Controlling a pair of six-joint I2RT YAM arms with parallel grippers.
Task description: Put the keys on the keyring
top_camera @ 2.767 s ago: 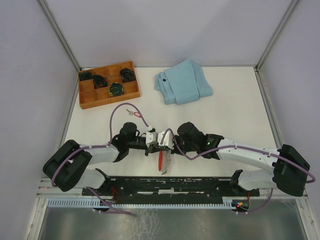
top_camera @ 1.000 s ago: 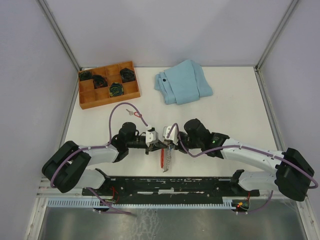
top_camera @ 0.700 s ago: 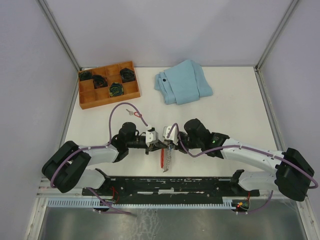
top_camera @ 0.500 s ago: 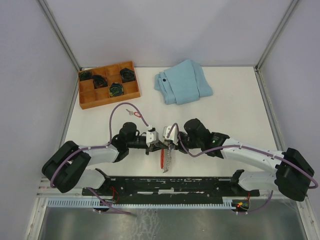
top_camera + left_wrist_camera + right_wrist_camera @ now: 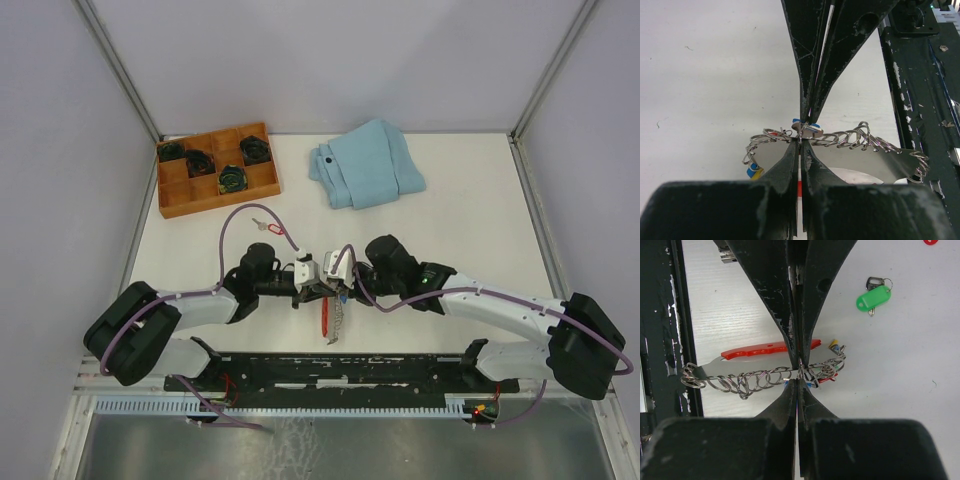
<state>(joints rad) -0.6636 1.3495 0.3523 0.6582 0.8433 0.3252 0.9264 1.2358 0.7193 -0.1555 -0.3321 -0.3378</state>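
Note:
The keyring (image 5: pixel 323 322) is a red strip with a row of silvery loops, held between the two arms near the table's front. My left gripper (image 5: pixel 317 289) is shut on it; in the left wrist view (image 5: pixel 800 144) red shows between my fingers, below the loops (image 5: pixel 850 139). My right gripper (image 5: pixel 335 289) meets it tip to tip and is shut (image 5: pixel 798 376) on a blue-tagged key (image 5: pixel 810 129) at the loops. The red strip (image 5: pixel 757 349) lies behind. A blue and yellow tag (image 5: pixel 754 171) hangs at one end. A green-tagged key (image 5: pixel 872 297) and a red-tagged key (image 5: pixel 272 228) lie loose on the table.
A wooden compartment tray (image 5: pixel 215 170) with dark coiled items stands at the back left. A folded light-blue cloth (image 5: pixel 365 163) lies at the back centre. The black base rail (image 5: pixel 340 370) runs along the near edge, just below the keyring.
My right arm has shifted slightly, first to the right, then back left toward the left gripper. Both grippers stay shut at the keyring, which has barely moved.

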